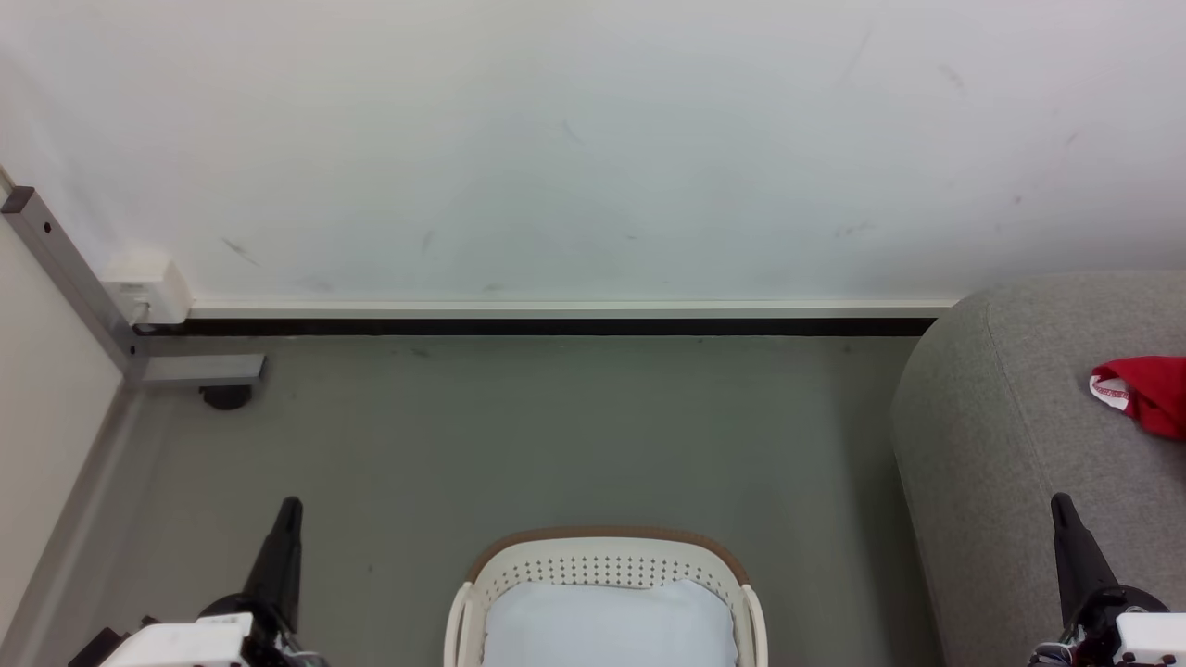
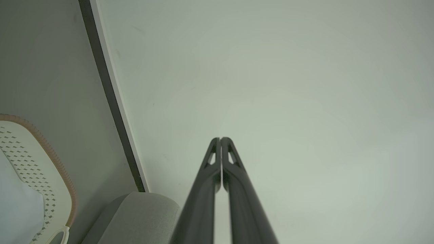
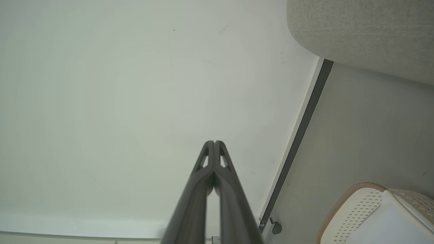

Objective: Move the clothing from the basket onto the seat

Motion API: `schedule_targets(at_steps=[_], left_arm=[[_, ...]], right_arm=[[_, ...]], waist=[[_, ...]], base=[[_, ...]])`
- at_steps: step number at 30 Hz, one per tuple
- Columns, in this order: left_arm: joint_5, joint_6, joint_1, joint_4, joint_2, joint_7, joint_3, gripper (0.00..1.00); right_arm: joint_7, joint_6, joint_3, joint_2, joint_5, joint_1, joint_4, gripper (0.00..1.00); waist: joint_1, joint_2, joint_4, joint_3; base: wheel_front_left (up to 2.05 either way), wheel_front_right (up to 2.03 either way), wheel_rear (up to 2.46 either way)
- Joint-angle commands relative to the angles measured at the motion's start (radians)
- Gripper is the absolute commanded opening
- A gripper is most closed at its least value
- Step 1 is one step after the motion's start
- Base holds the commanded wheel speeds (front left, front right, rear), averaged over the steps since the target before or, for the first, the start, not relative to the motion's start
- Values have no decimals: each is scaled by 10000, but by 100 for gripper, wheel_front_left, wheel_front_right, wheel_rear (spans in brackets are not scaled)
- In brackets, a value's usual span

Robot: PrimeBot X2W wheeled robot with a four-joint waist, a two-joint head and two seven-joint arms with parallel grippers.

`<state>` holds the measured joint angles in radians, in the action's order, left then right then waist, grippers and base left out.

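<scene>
One clothing bundle (image 1: 1149, 394) on seat (image 1: 1001, 445) (axis unclear), left tool (image 1: 290, 507), right tool (image 1: 1060, 502) closed

Head view: high up, looks down at floor (image 1: 556, 435), wall (image 1: 593, 139), basket (image 1: 602, 565) near bottom, seat (image 1: 1001, 435) on right. Both wrist views: turned on side, face wall. All three share wall, basket, seat.
</scene>
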<state>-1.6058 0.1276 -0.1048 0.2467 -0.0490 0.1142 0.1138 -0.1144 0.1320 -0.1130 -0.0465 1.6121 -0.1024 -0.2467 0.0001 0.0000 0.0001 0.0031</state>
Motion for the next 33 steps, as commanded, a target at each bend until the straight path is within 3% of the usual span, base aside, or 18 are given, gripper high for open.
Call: schedule_targets(at_steps=[1, 33], left_arm=[[-125, 62, -94, -23, -21, 39, 30, 0], [-128, 61, -92, -25, -21, 36, 27, 0]], right_arm=[[-30, -24, -34, -69, 15, -121, 44, 0], [-28, -24, -32, -68, 17, -120, 42, 0]], waist=[[-1, 0, -1, 0], [-1, 0, -1, 0]], base=[[0, 0, 0], [0, 0, 0]])
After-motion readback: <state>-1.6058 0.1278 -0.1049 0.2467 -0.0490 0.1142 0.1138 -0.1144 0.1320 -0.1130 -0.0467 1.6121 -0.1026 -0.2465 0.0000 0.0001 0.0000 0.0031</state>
